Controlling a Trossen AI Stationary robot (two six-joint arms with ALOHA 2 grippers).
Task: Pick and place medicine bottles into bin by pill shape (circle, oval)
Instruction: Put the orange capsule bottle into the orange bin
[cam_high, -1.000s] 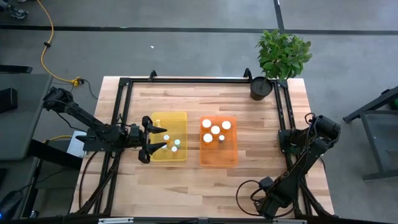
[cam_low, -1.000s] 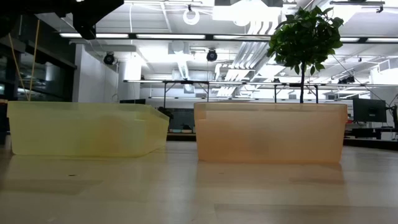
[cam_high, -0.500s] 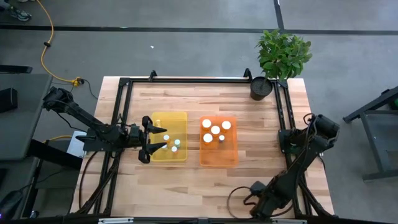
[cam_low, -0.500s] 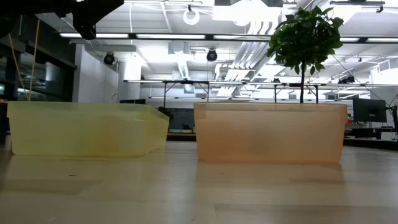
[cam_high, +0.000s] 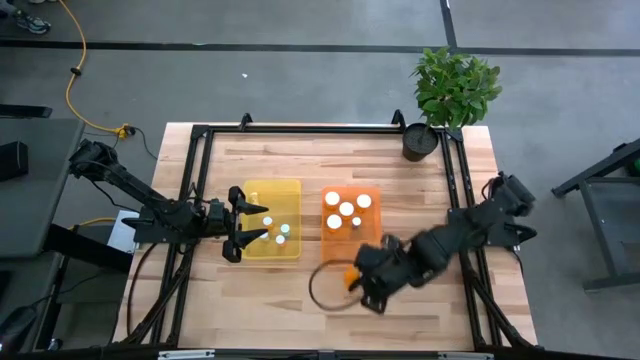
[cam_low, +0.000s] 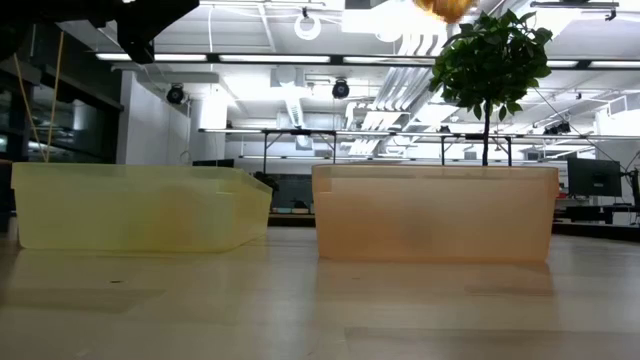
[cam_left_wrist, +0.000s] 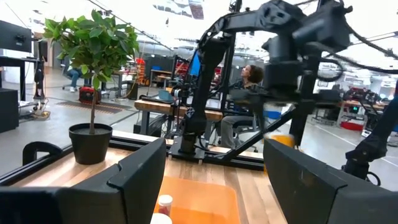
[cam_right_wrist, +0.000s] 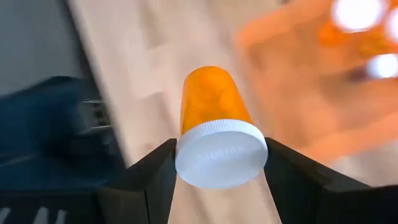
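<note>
My right gripper (cam_high: 357, 279) is shut on an amber medicine bottle with a white cap (cam_right_wrist: 221, 152). It hangs above the table just near of the orange bin (cam_high: 372, 256). The bottle also shows at the top of the low view (cam_low: 441, 8). The orange bin holds several white-capped bottles (cam_high: 346, 209). The yellow bin (cam_high: 292, 190) holds four (cam_high: 283, 229). My left gripper (cam_high: 262, 222) is open over the yellow bin's left side and holds nothing. My right gripper pinches the bottle between its two fingers (cam_right_wrist: 157, 171) at the white cap end (cam_right_wrist: 186, 163), one finger on each side. The amber body (cam_right_wrist: 210, 99) points away past the fingertips. The bottle is lifted clear of the table.
A potted plant (cam_high: 452, 88) in a black pot (cam_high: 420, 141) stands at the far right corner. A black frame (cam_high: 300, 129) runs along the table's far, left and right sides. A dark cable loop (cam_high: 322, 291) hangs by my right gripper. People sit beyond the table (cam_left_wrist: 249, 78).
My right arm has swung fast from the table's near right corner toward the left and far side, up to the orange bin's near edge, carrying the amber bottle, which now shows at the top of the low view. My left arm has kept still.
</note>
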